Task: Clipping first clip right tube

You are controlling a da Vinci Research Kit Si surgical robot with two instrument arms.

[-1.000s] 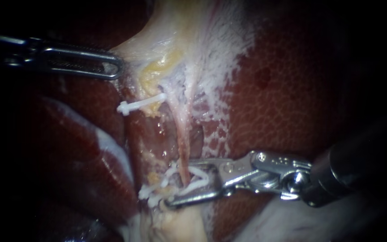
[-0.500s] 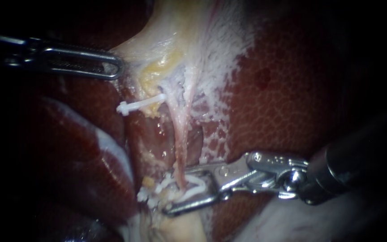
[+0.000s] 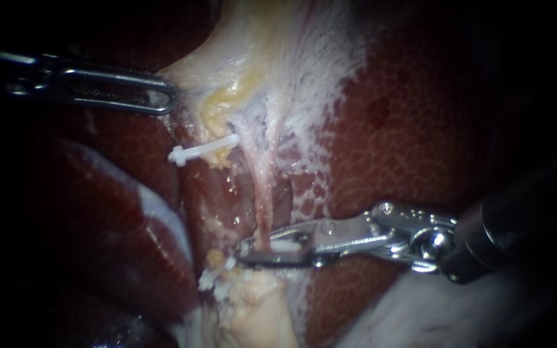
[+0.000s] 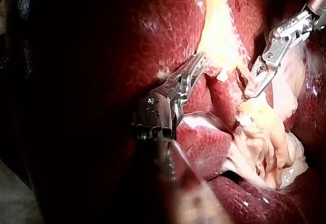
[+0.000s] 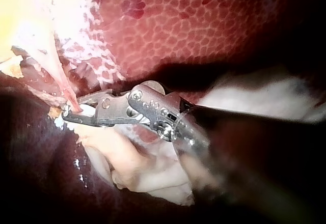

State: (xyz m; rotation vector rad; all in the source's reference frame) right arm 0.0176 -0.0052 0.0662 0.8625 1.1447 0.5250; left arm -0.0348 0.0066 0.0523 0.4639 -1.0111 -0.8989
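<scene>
Low in the centre of the frame, the right instrument (image 3: 243, 250) is clamping its jaws across the tube (image 3: 263, 209), with a white clip (image 3: 285, 245) showing between them just beside the tube. At the upper left, the left instrument (image 3: 170, 98) is pressing its jaws together on the pale tissue (image 3: 195, 74). A second clip (image 3: 201, 151) is lying higher up, left of the tube, and the liver (image 3: 407, 142) is filling the right side.

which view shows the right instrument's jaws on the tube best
The endoscope view: the right instrument lies side-on, its jaws shut on the thin pink tube with a white clip between them. The right wrist view shows the grip from behind. The left wrist view shows the jaws small, the tube hard to make out.
</scene>
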